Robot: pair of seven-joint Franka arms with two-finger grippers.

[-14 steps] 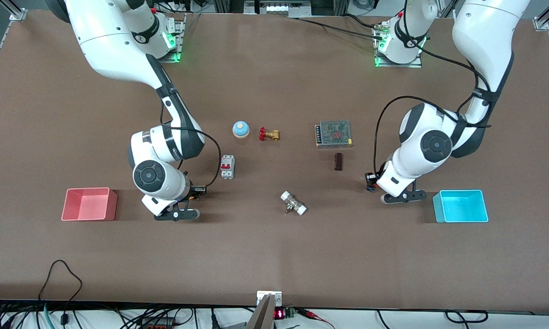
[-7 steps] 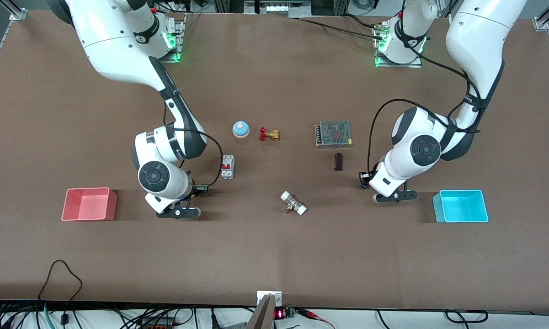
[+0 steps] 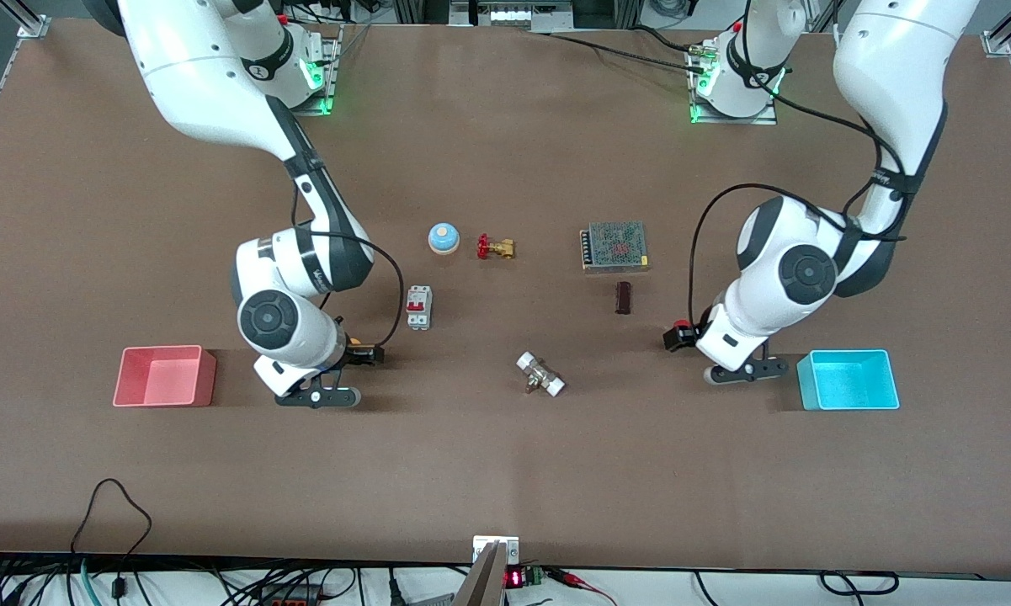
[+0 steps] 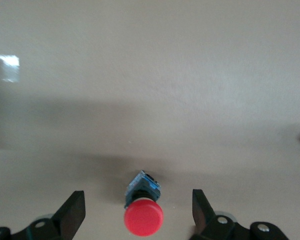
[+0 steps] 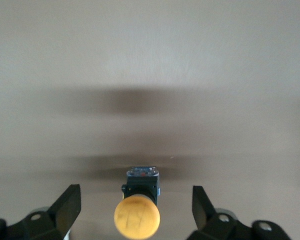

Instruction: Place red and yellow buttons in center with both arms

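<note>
The red button (image 4: 143,216) lies on the table between the wide-open left gripper (image 4: 139,210); the yellow button (image 5: 137,214) likewise inside the spread right gripper (image 5: 137,207). Neither is grasped; lifting both grippers away remains.

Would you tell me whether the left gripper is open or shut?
Open: the left gripper has its fingers spread wide, with gaps either side of the red button.

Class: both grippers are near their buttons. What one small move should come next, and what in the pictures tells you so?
Probably lift both grippers away. In the wrist views, the red button lies between the left gripper's open fingers, and the yellow button between the right gripper's; neither is touched. Both sit on the tabletop.
</note>
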